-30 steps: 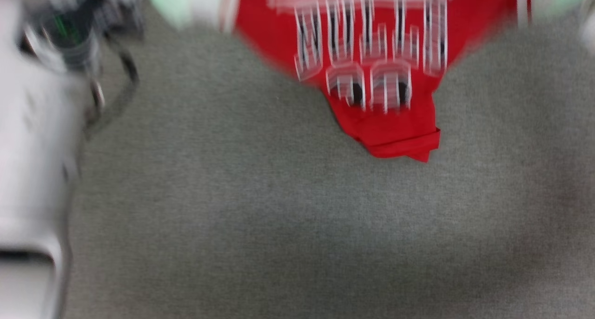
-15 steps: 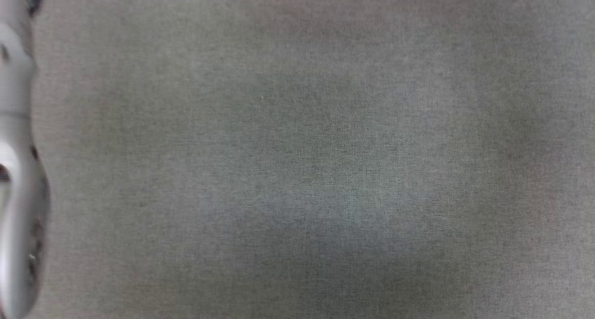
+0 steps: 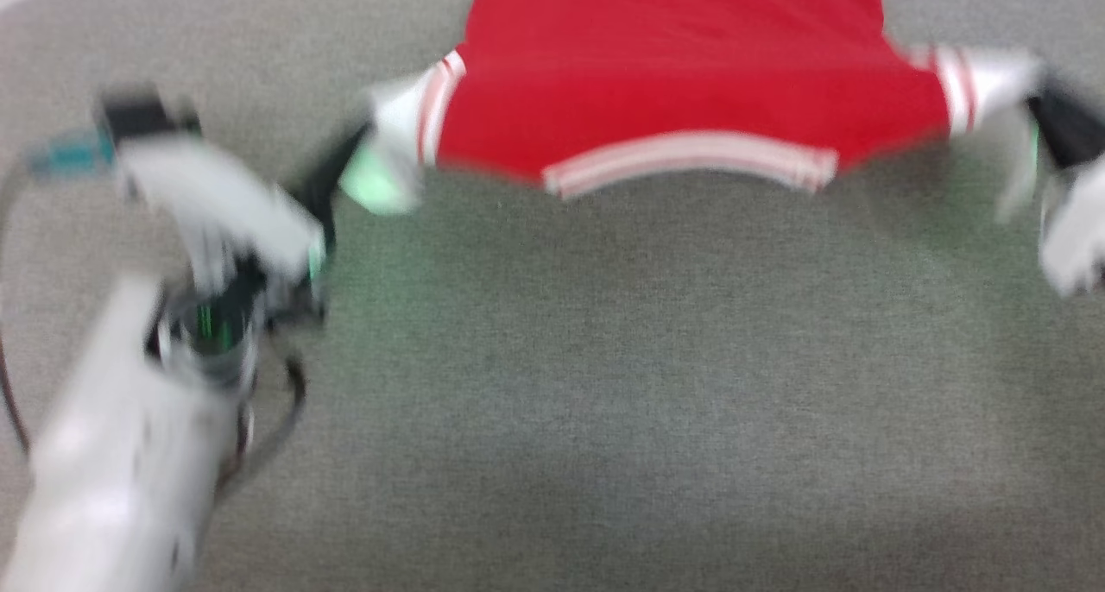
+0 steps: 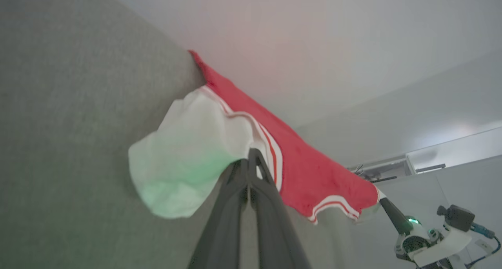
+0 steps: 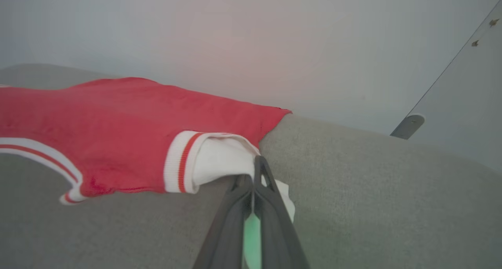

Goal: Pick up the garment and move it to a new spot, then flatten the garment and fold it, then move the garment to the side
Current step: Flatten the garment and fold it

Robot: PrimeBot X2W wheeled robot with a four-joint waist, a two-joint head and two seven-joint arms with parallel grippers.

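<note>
**Grey fabric surface** (image 3: 552, 385). Broad, soft worktop. The near part is bare, presumably kept as room for laying out and folding.

**Garment** (image 3: 673, 66). Red jersey shirt at the far edge of the surface, spread wide between both arms with its neckline towards the robot. Its lower part runs out of the head view. Judged to be held taut by its two ends so the body opens out flat and does not bunch. How much of it rests on the surface cannot be told.

**Left gripper** (image 4: 251, 163). Fingers pressed together, pinching the left sleeve. The grip sits at the outer end so that a pull stretches the cloth sideways.

**Right gripper** (image 5: 257, 167). Fingers likewise closed, nipping the right sleeve and pulling the opposite way.

**Left sleeve** (image 4: 188, 163). White, puffed loose beside the fingers.

**Right sleeve** (image 5: 223, 159). White, gathered at the pinch.

**Neckline trim** (image 3: 691, 156). White and red stripes, bowed between the sleeves, suggesting uneven tension.
</note>
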